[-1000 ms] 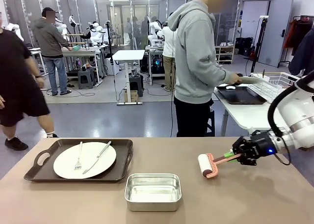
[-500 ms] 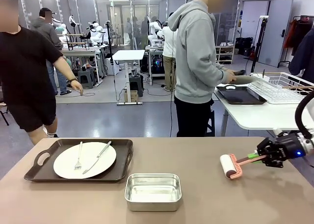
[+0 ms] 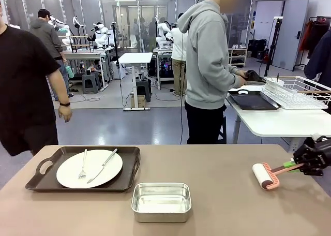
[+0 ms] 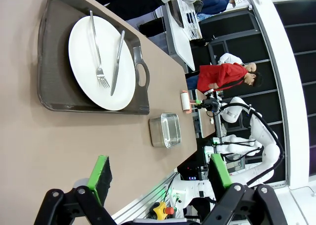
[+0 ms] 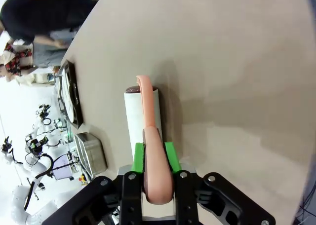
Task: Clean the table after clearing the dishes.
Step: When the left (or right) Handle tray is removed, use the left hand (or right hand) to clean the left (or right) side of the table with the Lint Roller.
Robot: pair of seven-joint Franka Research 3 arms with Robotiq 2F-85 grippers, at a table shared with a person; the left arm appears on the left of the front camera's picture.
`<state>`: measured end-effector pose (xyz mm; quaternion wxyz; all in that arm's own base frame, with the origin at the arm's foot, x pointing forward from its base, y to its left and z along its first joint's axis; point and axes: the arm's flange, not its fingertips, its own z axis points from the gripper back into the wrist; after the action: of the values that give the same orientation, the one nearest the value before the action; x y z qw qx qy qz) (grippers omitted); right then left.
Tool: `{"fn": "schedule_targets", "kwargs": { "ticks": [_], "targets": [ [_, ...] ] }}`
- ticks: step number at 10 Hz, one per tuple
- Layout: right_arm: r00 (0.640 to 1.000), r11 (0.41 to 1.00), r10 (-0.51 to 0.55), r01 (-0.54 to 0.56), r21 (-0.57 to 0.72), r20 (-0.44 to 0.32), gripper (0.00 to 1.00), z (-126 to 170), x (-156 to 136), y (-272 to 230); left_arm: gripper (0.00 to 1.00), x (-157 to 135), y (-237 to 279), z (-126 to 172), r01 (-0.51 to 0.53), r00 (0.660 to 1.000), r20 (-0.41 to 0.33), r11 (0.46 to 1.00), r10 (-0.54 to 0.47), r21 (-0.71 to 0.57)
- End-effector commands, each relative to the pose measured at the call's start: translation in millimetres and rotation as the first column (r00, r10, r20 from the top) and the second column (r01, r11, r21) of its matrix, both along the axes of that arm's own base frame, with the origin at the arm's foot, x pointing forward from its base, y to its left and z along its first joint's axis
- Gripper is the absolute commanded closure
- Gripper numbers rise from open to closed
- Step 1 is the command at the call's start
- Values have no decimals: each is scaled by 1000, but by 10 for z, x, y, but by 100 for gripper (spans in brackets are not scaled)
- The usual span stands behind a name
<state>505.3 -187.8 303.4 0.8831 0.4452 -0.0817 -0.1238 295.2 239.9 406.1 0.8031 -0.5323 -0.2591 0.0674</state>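
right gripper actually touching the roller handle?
Touching. Right wrist view: green pads of the right gripper clamp the roller's pink handle from both sides, no gap.

Bare table (image 3: 217, 168) middle, tray (image 3: 129, 158) left (plate (image 3: 67, 175) aboard), steel pan (image 3: 161, 215) front

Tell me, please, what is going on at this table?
The right hand is shut on the handle of a lint roller, whose roll is down on the table near its right edge. The left hand hangs open and empty over the table. One tray with a plate, fork and knife sits at the left, beside a steel pan. A person in a grey hoodie stands at a white side table behind.
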Motion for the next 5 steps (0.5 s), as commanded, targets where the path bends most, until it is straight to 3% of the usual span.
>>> {"fn": "schedule_targets", "kwargs": {
  "ticks": [1,5],
  "targets": [
    [993,971,-112,101,-216,-37,79,-228,-3,-241,0,-20,15,34,6,1000,7,1000,-6,-3],
    [995,942,-100,95,-322,1,79,158,-218,-216,0,-20,15,34,6,1000,7,1000,-6,-3]
  ]
}}
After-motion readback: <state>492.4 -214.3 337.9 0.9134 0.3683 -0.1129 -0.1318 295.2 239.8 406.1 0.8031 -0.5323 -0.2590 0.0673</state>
